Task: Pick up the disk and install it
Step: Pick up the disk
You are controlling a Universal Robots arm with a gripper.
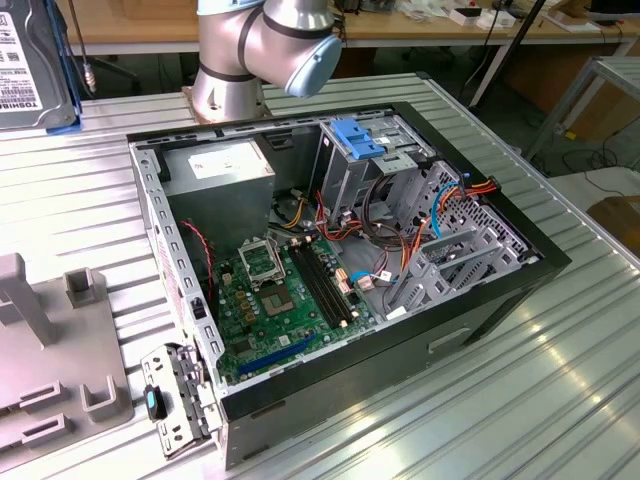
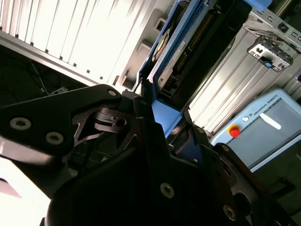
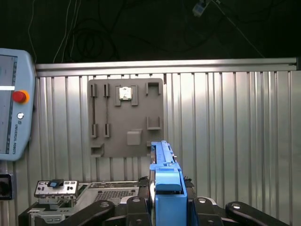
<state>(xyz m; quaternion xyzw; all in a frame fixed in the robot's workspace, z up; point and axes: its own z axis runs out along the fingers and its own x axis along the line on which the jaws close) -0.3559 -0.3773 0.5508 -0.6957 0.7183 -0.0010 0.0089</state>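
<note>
Gripper [image 3: 167, 208] clamped on the disk [image 3: 164, 162] by its blue carrier rail, held aloft off the ribbed table [image 3: 235, 141]. Carry step, I judge: keep it square and the grip firm. The drive cage [image 1: 375, 170] looks snug, with cables [image 1: 400, 215] crowding it.
</note>
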